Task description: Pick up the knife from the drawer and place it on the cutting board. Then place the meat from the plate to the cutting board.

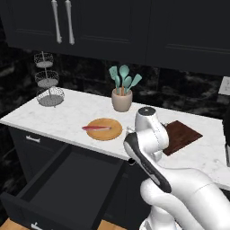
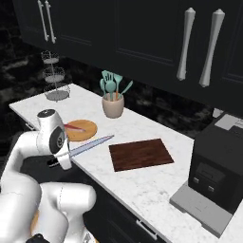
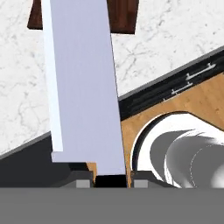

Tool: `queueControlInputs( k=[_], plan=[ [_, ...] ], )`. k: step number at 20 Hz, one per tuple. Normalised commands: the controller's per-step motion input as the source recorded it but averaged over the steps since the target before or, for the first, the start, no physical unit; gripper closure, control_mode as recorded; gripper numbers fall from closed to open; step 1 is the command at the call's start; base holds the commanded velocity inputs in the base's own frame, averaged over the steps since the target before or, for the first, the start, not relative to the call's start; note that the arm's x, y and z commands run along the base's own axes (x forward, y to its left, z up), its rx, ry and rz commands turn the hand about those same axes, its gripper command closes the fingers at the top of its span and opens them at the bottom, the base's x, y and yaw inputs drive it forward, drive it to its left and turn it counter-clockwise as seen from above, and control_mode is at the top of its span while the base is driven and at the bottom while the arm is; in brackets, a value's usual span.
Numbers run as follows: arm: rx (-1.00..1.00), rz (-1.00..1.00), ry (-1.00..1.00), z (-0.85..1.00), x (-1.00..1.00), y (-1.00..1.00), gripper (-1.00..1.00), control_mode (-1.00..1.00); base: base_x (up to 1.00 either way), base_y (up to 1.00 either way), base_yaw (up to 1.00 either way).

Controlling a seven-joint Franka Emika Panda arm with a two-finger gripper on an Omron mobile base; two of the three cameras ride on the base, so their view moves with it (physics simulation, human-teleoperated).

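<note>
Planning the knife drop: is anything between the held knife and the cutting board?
Nothing visible. The hand holds the knife with its blade over bare counter, pointing toward the cutting board; the plate lies off to the side.

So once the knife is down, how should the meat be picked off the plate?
Grip the meat across its narrow width near the middle, coming straight down from above. It is a thin strip lying flat across the plate, so only its long edges offer the jaws opposing sides. The gripper is shut on the knife now.
</note>
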Motion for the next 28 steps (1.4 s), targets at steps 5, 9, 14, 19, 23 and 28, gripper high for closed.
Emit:
queueControlInputs(
  k=[5,9,14,19,23,28],
  plan=[
    [0.07,-0.27,0.01,0.11,1.00,-0.92,1.00,-1.00,0.00,0.00,0.00],
    [0.11,-0.18,0.06,0.00,1.00,-0.94,1.00,-1.00,0.00,0.00,0.00],
    [0.10,-0.05,0.08,-0.08,0.99,-0.67,1.00,-1.00,0.00,0.00,0.00],
    [0.00,0.00,0.02,-0.28,0.88,-0.47,1.00,-1.00,0.00,0.00,0.00],
    [-0.06,0.05,0.00,-0.60,0.46,-0.37,1.00,-1.00,0.00,0.00,0.00],
    [-0.02,0.02,0.00,-0.36,0.49,-0.16,1.00,-1.00,0.00,0.00,0.00]
  ],
)
